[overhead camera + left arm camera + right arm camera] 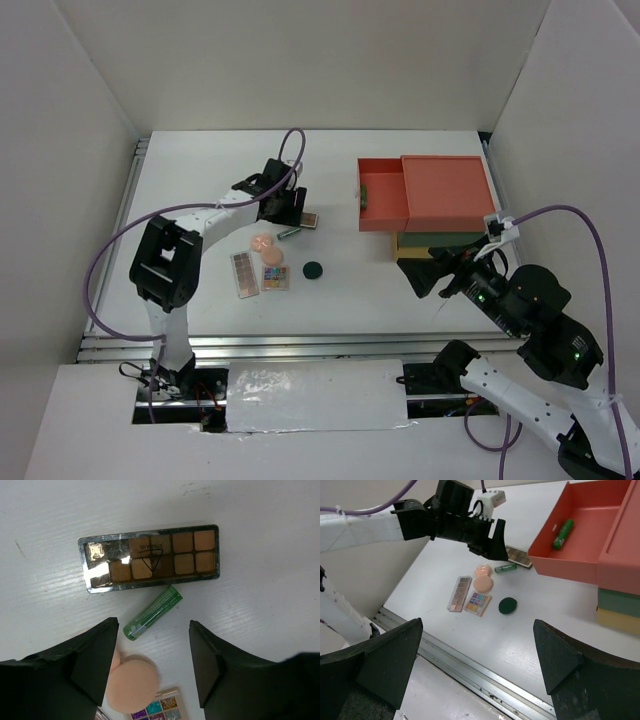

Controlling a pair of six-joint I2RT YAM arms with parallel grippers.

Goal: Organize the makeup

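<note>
White tabletop [260, 540] bears a green tube [152, 612] just ahead of the spread left claw [154, 626].

You are looking at a robotics lab cell, not a home or a shop. The white surface [360, 300] is boxed in by plain white panel walls [60, 150] on three sides, and aluminium rails [300, 345] run along its near edge. Loose purple cables [87, 290] loop from both arms [165, 265]. Bare wiring [150, 380] shows at the left arm's base, beside a taped-down white sheet [315, 395].
</note>
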